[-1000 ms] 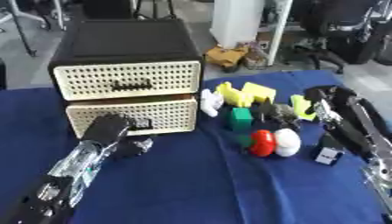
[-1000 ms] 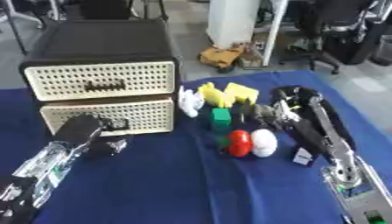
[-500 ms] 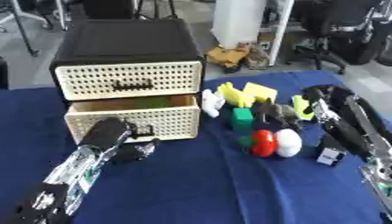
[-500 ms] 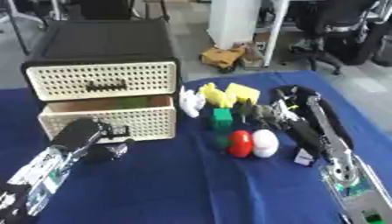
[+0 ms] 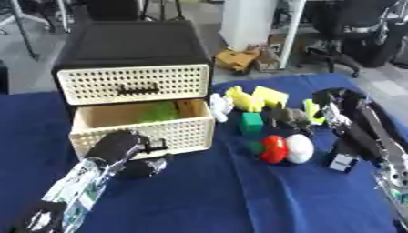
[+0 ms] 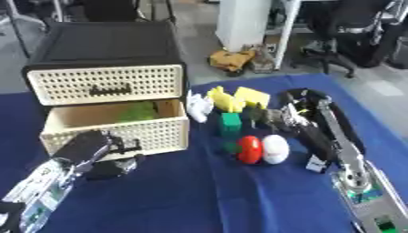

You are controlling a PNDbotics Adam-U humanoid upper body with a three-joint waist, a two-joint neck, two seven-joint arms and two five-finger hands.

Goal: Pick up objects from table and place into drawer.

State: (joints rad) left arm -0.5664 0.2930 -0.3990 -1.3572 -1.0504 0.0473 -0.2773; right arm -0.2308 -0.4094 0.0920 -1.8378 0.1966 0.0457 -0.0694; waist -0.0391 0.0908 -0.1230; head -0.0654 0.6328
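— Blue cloth is covering the counter (image 5: 239, 200). Where is the drawer?
— The lower drawer (image 5: 142, 126) is standing pulled out, something green lying inside. The left robot hand (image 5: 124, 146) is curling on its handle (image 5: 154, 145).
— And the objects?
— A red one (image 5: 272, 149) and a white one (image 5: 300, 148) are lying beside it; the right robot hand (image 6: 296, 119) is resting near, fingers unclear.

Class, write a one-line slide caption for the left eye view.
Left hand at the open lower drawer; toys wait on the blue table.
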